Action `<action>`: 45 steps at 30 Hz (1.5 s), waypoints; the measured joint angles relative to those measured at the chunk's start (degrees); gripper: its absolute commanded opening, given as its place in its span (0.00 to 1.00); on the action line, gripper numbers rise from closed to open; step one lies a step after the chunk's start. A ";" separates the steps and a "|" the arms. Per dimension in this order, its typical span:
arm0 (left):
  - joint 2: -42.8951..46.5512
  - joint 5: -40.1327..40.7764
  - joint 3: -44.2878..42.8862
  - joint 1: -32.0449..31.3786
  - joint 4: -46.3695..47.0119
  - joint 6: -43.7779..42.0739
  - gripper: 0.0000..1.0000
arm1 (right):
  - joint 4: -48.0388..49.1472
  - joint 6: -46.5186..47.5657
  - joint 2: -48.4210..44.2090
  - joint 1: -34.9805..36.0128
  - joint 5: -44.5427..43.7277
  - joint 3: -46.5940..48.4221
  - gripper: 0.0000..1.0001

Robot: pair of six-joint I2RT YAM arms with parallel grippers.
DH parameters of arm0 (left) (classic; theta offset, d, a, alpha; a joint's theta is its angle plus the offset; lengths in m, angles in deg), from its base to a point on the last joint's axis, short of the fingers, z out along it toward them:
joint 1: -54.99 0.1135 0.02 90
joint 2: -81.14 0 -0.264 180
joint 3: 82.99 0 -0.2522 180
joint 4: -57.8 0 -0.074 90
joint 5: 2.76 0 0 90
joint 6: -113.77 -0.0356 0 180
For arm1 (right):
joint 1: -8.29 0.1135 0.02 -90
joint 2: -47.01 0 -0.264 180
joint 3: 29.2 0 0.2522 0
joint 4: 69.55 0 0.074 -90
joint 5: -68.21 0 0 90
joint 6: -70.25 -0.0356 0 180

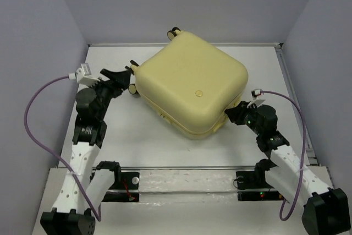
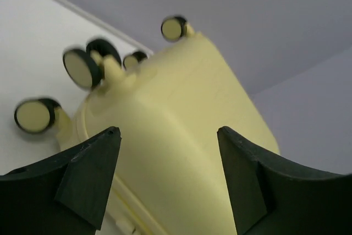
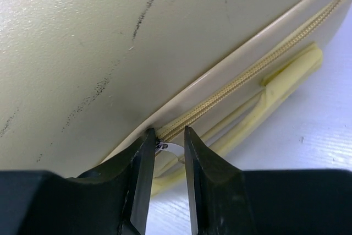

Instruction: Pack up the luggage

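Observation:
The luggage [image 1: 190,86] is a pale-yellow hard-shell suitcase lying flat and closed in the middle of the table, emblem [image 1: 199,93] up. Its black-and-yellow wheels [image 2: 82,69] point to the left and back. My left gripper [image 1: 127,76] hovers open at the wheel end, and in the left wrist view [image 2: 168,133] the shell [image 2: 181,125] fills the gap between its fingers without touching them. My right gripper [image 1: 230,113] is at the suitcase's front right corner. In the right wrist view [image 3: 169,136] its narrow jaws straddle the silver zipper pull [image 3: 171,147] at the end of the zipper [image 3: 247,72].
Grey walls enclose the white table [image 1: 137,136] on three sides. A metal rail [image 1: 181,168] runs along the near edge between the arm bases. Purple cables [image 1: 33,103] loop out beside each arm.

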 measured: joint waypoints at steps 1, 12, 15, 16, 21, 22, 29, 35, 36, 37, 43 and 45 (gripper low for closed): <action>3.78 -0.55 4.31 -1.29 -0.42 -0.26 0.67 | 2.43 0.02 0.68 0.00 0.26 -0.79 0.34; 17.64 -0.68 30.62 -23.47 -6.73 7.13 0.54 | 13.35 -4.13 -2.95 -0.87 -0.94 -8.85 0.37; 17.09 0.94 31.76 -27.69 -4.24 8.63 0.53 | 10.29 -8.26 -11.80 -0.87 -6.21 -12.33 0.37; 16.81 1.40 32.09 -28.76 -3.34 9.01 0.53 | 8.46 -9.94 -15.96 -0.87 -9.07 -13.38 0.36; 15.06 4.24 35.58 -33.81 1.88 10.78 0.53 | 4.70 -15.52 -14.43 -0.87 -17.09 -12.48 0.51; 14.45 4.87 36.09 -34.58 2.38 11.04 0.53 | 4.59 -16.13 -10.67 -0.87 -17.55 -12.04 0.53; 10.14 7.54 36.87 -36.57 6.01 11.34 0.53 | 11.72 -19.37 13.81 -0.87 -14.12 -9.51 0.36; 9.75 8.92 36.87 -36.70 8.61 11.04 0.53 | 25.62 -20.83 26.64 -0.87 -6.25 -9.44 0.32; 9.49 9.31 36.87 -36.70 9.11 10.88 0.53 | 27.04 -21.09 28.68 -0.70 -5.35 -9.38 0.32; 9.25 9.60 36.87 -36.76 9.33 10.84 0.53 | 28.83 -21.42 30.62 -0.31 -4.61 -9.31 0.32; 7.30 10.56 36.87 -36.96 10.25 10.71 0.53 | 31.80 -20.31 36.00 4.07 -1.49 -5.29 0.34; 6.69 10.82 36.87 -36.98 10.43 10.69 0.53 | 31.89 -19.80 36.17 5.07 -0.33 -4.00 0.36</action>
